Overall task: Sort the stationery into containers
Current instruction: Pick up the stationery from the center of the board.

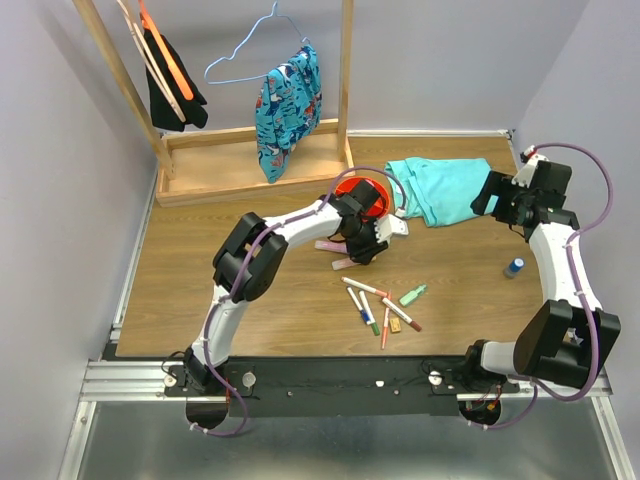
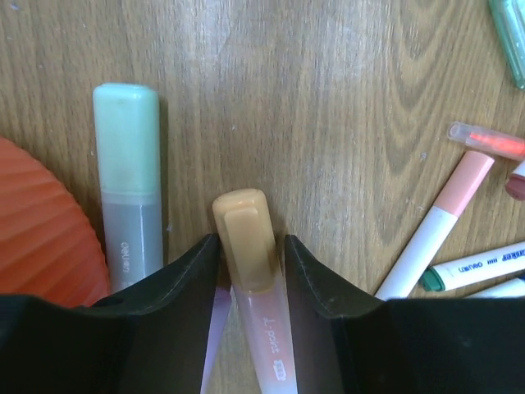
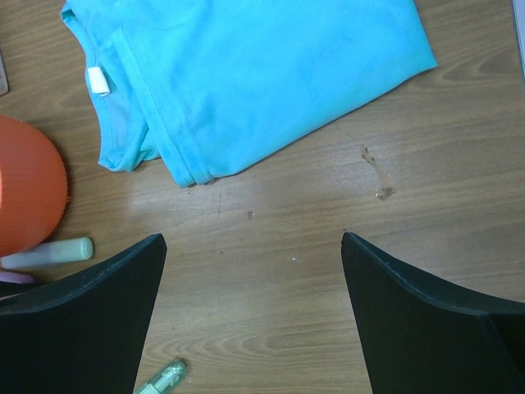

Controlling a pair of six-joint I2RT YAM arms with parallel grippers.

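Straddling an orange-capped highlighter point(image 2: 243, 220) lying on the table point(image 2: 344, 115), left tool point(image 2: 252, 243) with jaws close against its sides, grip impossible to confirm, green highlighter point(image 2: 127, 164) just beside, orange bowl point(image 2: 41, 230) next to that, right tool point(image 3: 254, 246) spread wide and empty near a teal shirt point(image 3: 262, 74)

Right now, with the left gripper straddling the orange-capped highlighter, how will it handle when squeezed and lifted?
The orange-capped highlighter looks like rigid plastic, so it probably won't flex. Its smooth, rounded barrel may slip or twist inside the left gripper. Nudged sideways, it might roll toward the green highlighter beside it.
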